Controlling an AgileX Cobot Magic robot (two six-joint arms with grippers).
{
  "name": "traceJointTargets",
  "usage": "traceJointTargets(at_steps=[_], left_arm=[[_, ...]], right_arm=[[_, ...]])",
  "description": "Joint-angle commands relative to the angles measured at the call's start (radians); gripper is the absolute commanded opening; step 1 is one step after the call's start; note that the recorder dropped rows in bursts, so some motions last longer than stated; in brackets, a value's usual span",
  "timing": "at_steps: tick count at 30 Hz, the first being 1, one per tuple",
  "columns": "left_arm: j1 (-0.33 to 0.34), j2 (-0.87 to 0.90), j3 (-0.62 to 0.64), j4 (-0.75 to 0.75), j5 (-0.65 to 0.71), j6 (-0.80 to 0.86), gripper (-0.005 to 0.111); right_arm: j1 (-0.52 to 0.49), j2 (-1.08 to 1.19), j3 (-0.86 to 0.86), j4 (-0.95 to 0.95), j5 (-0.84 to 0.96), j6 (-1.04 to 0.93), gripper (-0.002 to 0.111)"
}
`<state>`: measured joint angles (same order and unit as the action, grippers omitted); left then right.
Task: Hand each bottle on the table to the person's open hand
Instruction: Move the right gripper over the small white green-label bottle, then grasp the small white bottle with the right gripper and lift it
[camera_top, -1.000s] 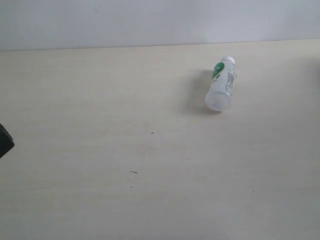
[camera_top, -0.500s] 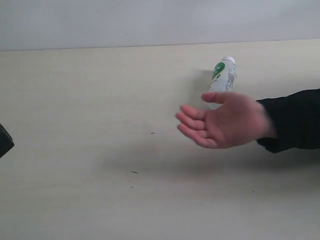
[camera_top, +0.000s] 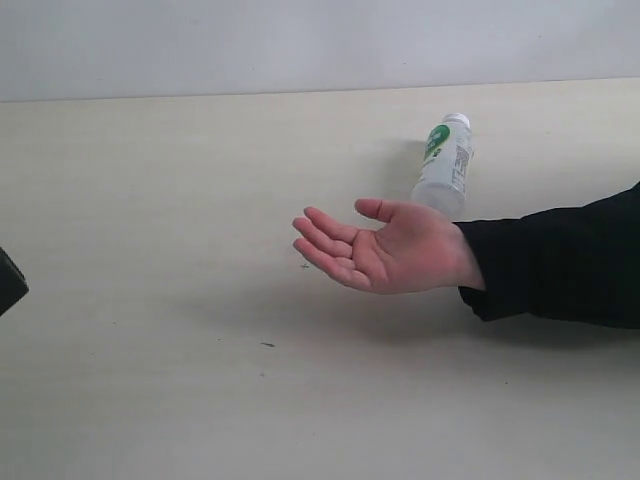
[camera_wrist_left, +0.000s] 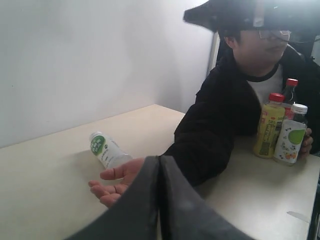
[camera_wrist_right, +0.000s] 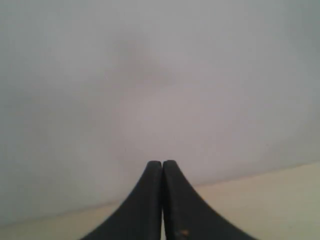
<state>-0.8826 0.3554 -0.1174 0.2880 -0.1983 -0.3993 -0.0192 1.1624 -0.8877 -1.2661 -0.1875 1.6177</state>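
Tabletop (camera_top: 150, 400) in exterior view, pale beige with a few dark specks. White-green bottle (camera_top: 443, 165) lies on its side toward the far right, white cap pointing at the wall (camera_top: 300, 45). Open hand (camera_top: 385, 255) is palm up over the tabletop, fingers pointing left, just in front of the bottle and covering its base end. Black sleeve (camera_top: 550, 270) runs off the right edge. Black part (camera_top: 8, 282) sits at the left edge, can't tell what it is. Neither tool is clearly shown here.

Left wrist view: left tool (camera_wrist_left: 160, 158) has its fingers pressed together, nothing between them. Beyond it is the open hand, palm up, with the white-green bottle on its side just behind. Person (camera_wrist_left: 235, 90) in a black jacket sits at the tabletop. Person's other hand (camera_wrist_left: 305, 142) rests by three upright bottles: yellow-labelled bottle (camera_wrist_left: 268, 125), fruit-label bottle (camera_wrist_left: 290, 136), and red-capped bottle (camera_wrist_left: 289, 92) behind them.

Right wrist view: right tool (camera_wrist_right: 162, 163) has its fingers tight together and empty. Only pale wall and a strip of tabletop are behind it, no bottle in sight.
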Motion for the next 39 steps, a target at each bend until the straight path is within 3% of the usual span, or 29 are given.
traceJointTargets(at_steps=[1,4,9,15,19,23,27,31,34,37,39], left_arm=[[0.001,-0.006,0.001,0.004,-0.006,0.002,0.001],[0.001,-0.006,0.001,0.004,-0.006,0.002,0.001],[0.001,-0.006,0.001,0.004,-0.006,0.002,0.001],[0.001,-0.006,0.001,0.004,-0.006,0.002,0.001],[0.001,-0.006,0.001,0.004,-0.006,0.002,0.001],[0.001,-0.006,0.001,0.004,-0.006,0.002,0.001],[0.001,-0.006,0.001,0.004,-0.006,0.002,0.001],[0.001,-0.006,0.001,0.004,-0.006,0.002,0.001],[0.001,-0.006,0.001,0.004,-0.006,0.002,0.001],[0.001,-0.006,0.001,0.004,-0.006,0.002,0.001],[0.001,-0.006,0.001,0.004,-0.006,0.002,0.001]], right_arm=[[-0.005,0.313,-0.219,-0.478,-0.118,0.287,0.0],[-0.005,0.455,-0.32,-0.478,-0.107,0.027,0.0],[-0.005,0.536,-0.343,-0.478,0.027,-0.76,0.0],[0.035,0.538,-0.34,-0.429,0.307,-0.77,0.0],[0.117,0.542,-0.34,-0.092,0.449,-0.836,0.0],[0.221,0.574,-0.363,0.252,0.719,-1.097,0.0],[0.258,0.636,-0.499,0.616,0.999,-1.189,0.0],[0.258,0.69,-0.66,0.937,1.155,-1.229,0.002],[0.258,0.737,-0.761,1.227,1.166,-1.368,0.019],[0.258,0.795,-0.815,1.301,1.173,-1.37,0.038],[0.258,0.869,-0.856,1.301,1.189,-1.37,0.07]])
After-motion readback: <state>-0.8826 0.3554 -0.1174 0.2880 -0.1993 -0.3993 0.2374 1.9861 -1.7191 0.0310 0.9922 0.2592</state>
